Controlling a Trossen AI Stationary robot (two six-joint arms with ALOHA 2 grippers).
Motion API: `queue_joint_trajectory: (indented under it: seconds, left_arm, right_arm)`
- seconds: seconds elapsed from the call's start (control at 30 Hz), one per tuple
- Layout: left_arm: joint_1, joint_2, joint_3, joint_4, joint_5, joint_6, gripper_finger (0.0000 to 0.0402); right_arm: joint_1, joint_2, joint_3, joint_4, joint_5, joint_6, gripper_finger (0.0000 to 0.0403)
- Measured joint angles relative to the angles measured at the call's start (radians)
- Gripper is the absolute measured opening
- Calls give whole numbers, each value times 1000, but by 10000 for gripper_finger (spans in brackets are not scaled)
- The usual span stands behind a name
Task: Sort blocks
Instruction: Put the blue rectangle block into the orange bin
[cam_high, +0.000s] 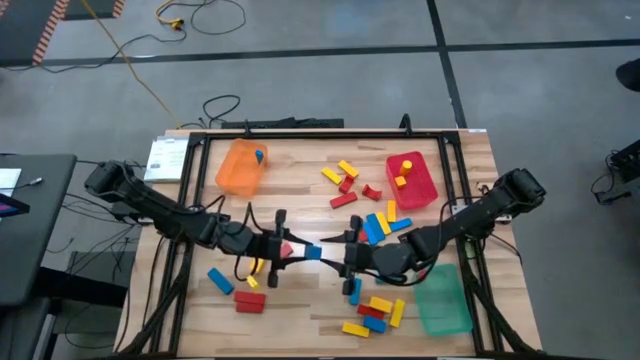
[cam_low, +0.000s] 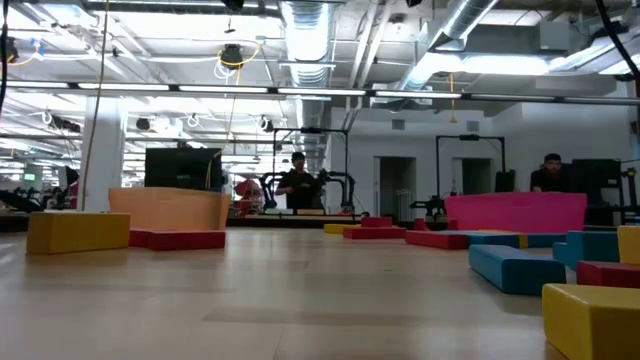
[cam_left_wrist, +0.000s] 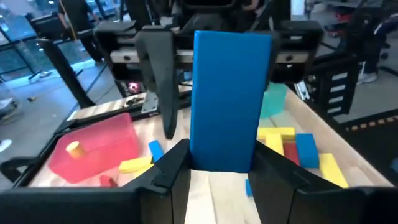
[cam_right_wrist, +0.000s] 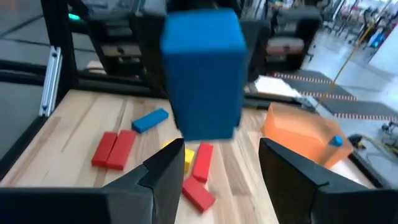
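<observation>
Between my two claws, over the middle of the table (cam_high: 300, 325), stands the blue block (cam_left_wrist: 230, 99). My left claw (cam_left_wrist: 221, 168) grips its lower end, a finger (cam_left_wrist: 171, 165) pressed to each side. The block stands upright, across the way that claw points. The right claw faces it with its jaws spread wide and nothing in them. The block's free end points up, above the level of the right fingertips (cam_right_wrist: 165, 165), and I judge it is not yet properly between them.

This looks to me like a pass from one claw to the other. To do it well, I should ease the right claw forward until the block sits well inside the gap. The block must stay centred so neither finger nudges it askew. The right should close on the two flat sides, and only once that grip is sure should the left let go. The left ought to stay steady and level throughout, because its hold covers only a short end of the block.

The block is a plain oblong in solid blue, with flat faces and squarish corners. It seems rigid and should be easy to pinch.

Beyond the left claw, past the right arm, lies the red tray (cam_left_wrist: 93, 146). Beyond the right claw sits the orange tray (cam_right_wrist: 305, 134), which has one small blue piece inside. Loose blocks (cam_high: 370, 310) in red, yellow and blue lie scattered below and beside both claws.
</observation>
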Motion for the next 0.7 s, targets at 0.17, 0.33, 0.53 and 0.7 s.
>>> queue_joint_trajectory:
  seconds: [0.17,0.33,0.53,0.7]
  left_arm:
    - [10,16,-1,32,46,1,127]
    - [13,54,-1,90,56,8,127]
    - [20,116,-1,191,72,24,127]
    - [25,131,-1,243,86,40,127]
  right_arm:
    - [-1,0,0,57,-15,-38,221]
    - [-14,0,0,60,-39,-42,221]
    - [-19,0,0,74,-64,-41,221]
    - [-19,0,0,83,-64,-38,216]
